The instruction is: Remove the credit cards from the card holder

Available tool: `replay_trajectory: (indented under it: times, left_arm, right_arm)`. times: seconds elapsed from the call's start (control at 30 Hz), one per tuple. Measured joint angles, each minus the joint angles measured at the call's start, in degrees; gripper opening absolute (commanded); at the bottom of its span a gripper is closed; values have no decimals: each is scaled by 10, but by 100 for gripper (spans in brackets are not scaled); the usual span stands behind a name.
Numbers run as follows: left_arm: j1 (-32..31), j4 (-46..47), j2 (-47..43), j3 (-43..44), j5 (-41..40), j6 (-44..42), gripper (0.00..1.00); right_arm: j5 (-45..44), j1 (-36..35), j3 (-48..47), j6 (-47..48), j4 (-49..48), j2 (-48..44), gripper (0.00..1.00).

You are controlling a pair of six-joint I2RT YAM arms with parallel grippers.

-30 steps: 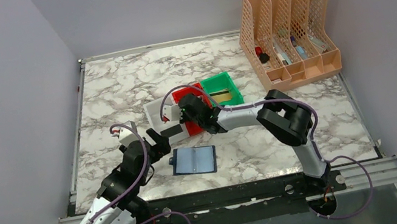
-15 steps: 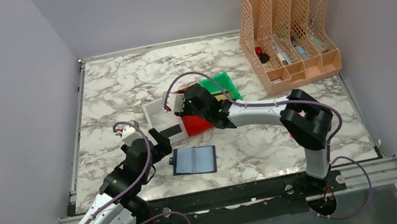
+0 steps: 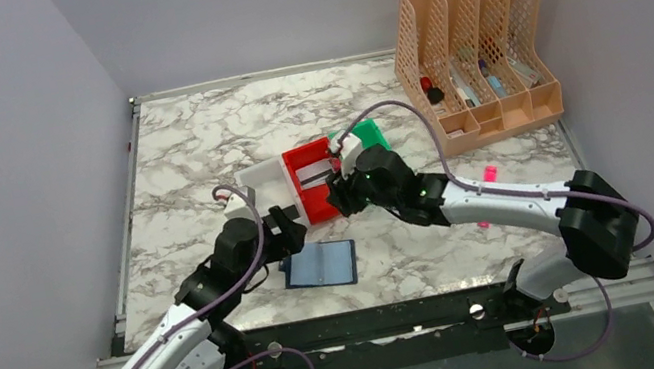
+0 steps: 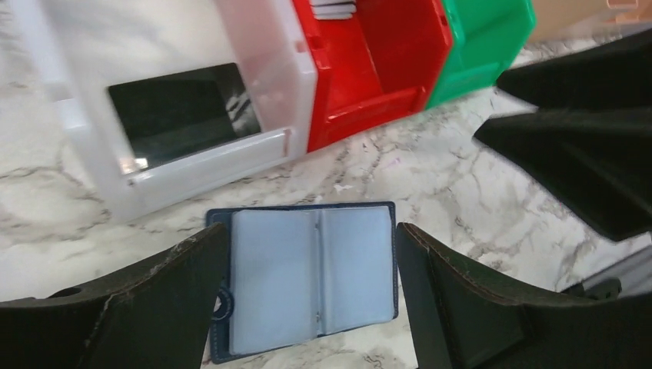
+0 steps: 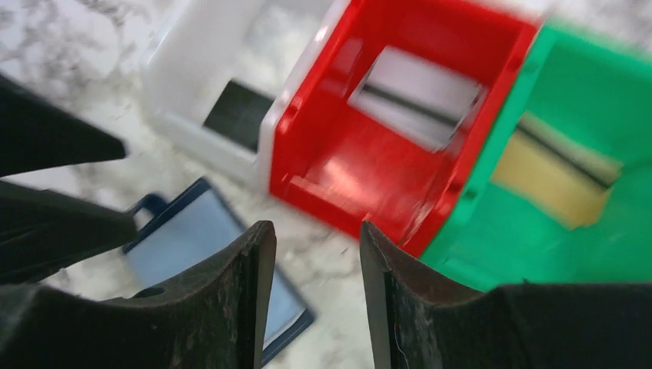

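Note:
The card holder (image 4: 307, 280) lies open and flat on the marble, its pale-blue sleeves facing up with no card showing in them; from above the card holder (image 3: 325, 265) sits in front of the bins. My left gripper (image 4: 311, 231) stands open, one finger on either side of the holder and above it. My right gripper (image 5: 315, 231) is open and empty, hovering near the red bin's front. A black credit card (image 4: 181, 111) lies in the white bin, a silvery-grey card (image 5: 419, 96) in the red bin, a tan-gold card (image 5: 550, 177) in the green bin.
White bin (image 3: 258, 173), red bin (image 3: 320, 211) and green bin (image 3: 372, 131) stand side by side behind the holder. A small pink stick (image 3: 489, 174) lies to the right near my right arm. A peach file rack (image 3: 472, 52) fills the back right corner.
My right gripper opened over the red bin, left the silvery card there, and drew back toward the right. My left arm shifted right, closer over the holder.

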State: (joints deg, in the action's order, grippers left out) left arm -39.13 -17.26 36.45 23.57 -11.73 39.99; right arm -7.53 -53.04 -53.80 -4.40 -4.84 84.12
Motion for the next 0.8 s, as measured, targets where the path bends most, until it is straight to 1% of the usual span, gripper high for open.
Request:
replay_trajectory:
  times: [0.1, 0.2, 0.27, 0.33, 0.4, 0.53, 0.67, 0.8]
  left_arm:
    - [0, 48, 52, 0, 52, -18, 76]
    - [0, 74, 120, 3, 96, -33, 72]
    - [0, 80, 158, 5, 115, -40, 67]
    - [0, 80, 191, 9, 129, -43, 66]
    - [0, 81, 214, 11, 139, -43, 66]
    - [0, 81, 231, 11, 149, -43, 65]
    - [0, 81, 237, 11, 154, -43, 65]
    - [0, 80, 247, 11, 156, -44, 65]
  right_arm:
    - [51, 0, 62, -133, 6, -31, 45]
    - [117, 0, 151, -256, -14, -51, 43]
    - [150, 0, 196, -320, -23, -52, 42]
    - [178, 0, 223, -365, -27, -50, 40]
    - [206, 0, 231, -398, -40, -43, 39]
    - [245, 0, 232, -445, -88, -22, 37]
    - [253, 0, 238, -472, -115, -16, 38]
    - [254, 1, 238, -482, -121, 1, 38]
